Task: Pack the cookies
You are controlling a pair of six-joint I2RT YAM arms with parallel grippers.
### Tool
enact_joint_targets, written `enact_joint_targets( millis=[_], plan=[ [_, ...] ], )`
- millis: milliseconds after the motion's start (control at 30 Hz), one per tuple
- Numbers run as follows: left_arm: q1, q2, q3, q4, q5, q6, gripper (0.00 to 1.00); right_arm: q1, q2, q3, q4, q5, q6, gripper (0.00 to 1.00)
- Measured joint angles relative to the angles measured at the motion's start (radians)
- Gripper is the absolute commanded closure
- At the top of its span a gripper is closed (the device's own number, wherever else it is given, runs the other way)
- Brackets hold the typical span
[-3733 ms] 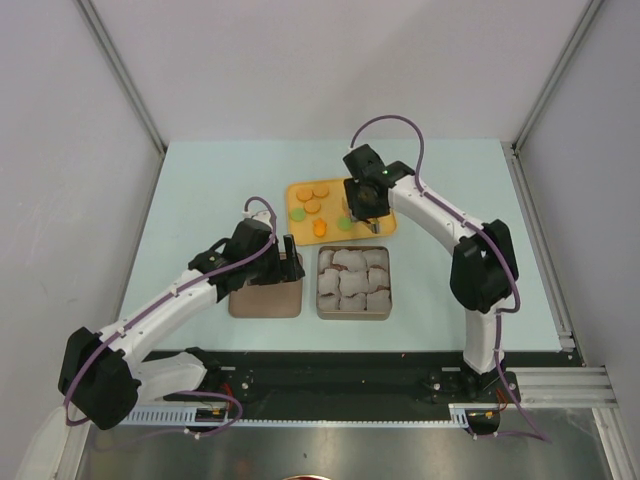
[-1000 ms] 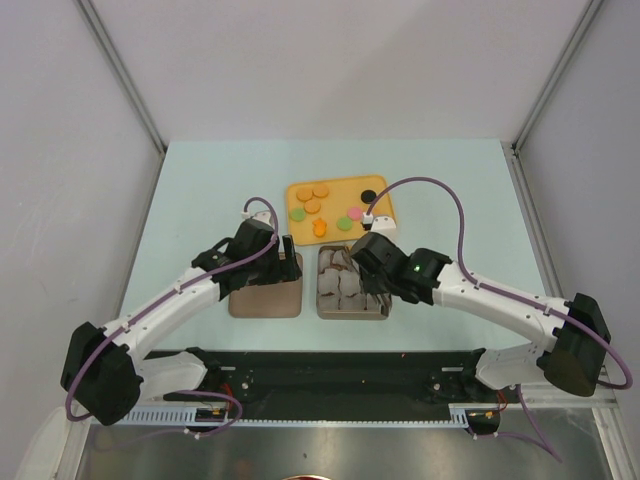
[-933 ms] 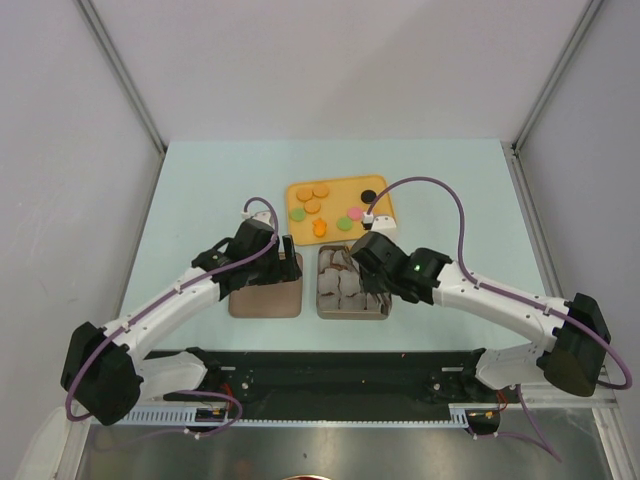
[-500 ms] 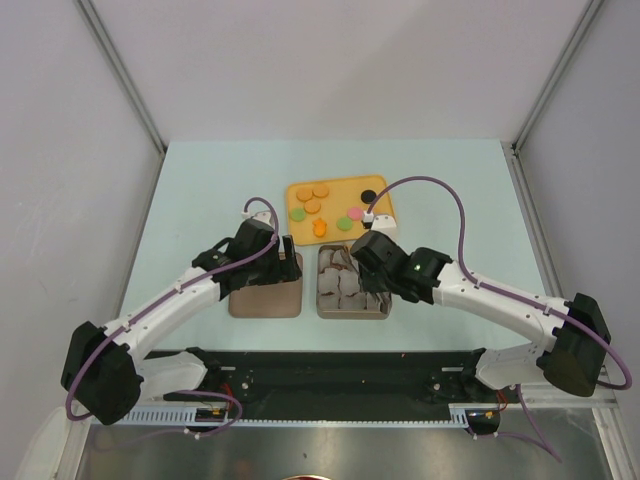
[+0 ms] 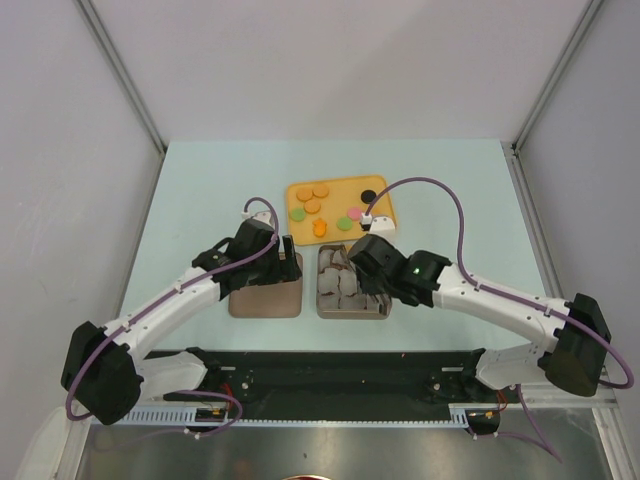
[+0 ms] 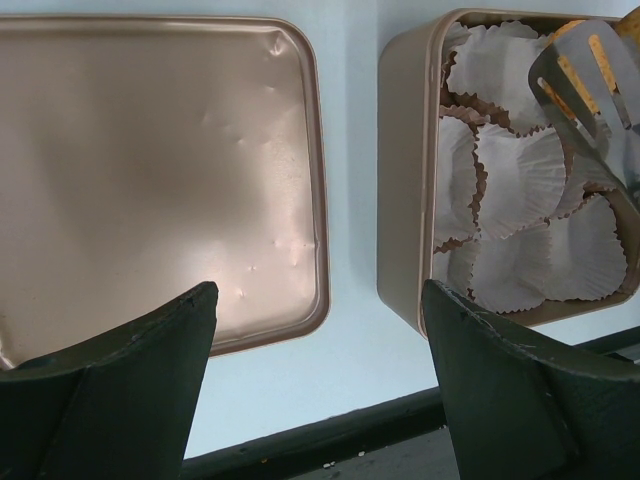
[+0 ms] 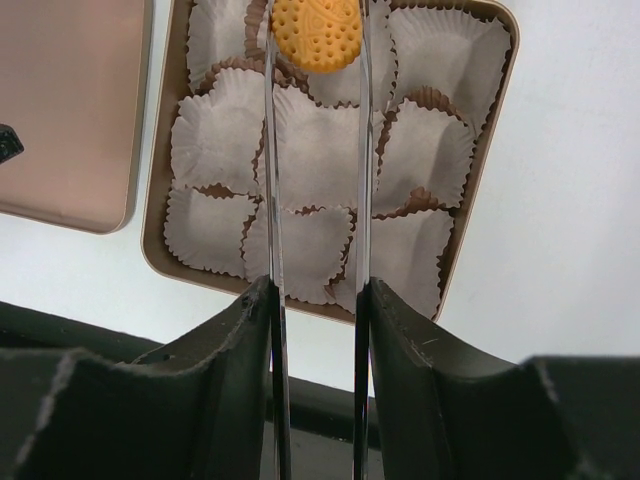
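Right pincer (image 7: 316, 48): clamped on one round orange cookie (image 7: 317, 30). The grip is made by two long thin metal blades (image 7: 271, 200) that extend from the dark fingers. The cookie sits between the blade tips, flat face toward the wrist camera.

Cookie position: above the far middle part of the tin (image 7: 156, 205), over the white paper cups (image 7: 315, 150). Whether it touches a cup cannot be told. The cups fill the tin in three rows of three.

Left pincer (image 6: 320, 385): fingers wide apart, holding nothing. It hangs over the right part of the lid (image 6: 150, 170) and the strip of surface between lid and tin. The left wrist view shows the blades and the orange cookie at the far right corner of the tin.

Layout on the surface (image 5: 200, 190):
- The lid lies flat just left of the tin, apart from it, rims parallel.
- The yellow tray (image 5: 385, 228) lies just beyond the tin.
- The remaining cookies (image 5: 312, 197) lie on the tray: a group of orange discs at the far left, one black disc at the far right, pink and green pieces in the middle, and an orange flower shape at the near edge.
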Motion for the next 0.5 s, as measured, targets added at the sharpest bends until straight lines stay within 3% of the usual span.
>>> enact_joint_targets(
  millis=[167, 500],
  plan=[
    [0.000, 0.000, 0.000, 0.000, 0.000, 0.000, 0.12, 0.010, -0.010, -0.001, -0.001, 0.014, 0.006, 0.50],
    [0.000, 0.000, 0.000, 0.000, 0.000, 0.000, 0.12, 0.028, -0.017, -0.002, -0.008, 0.034, 0.029, 0.49]
  ],
)
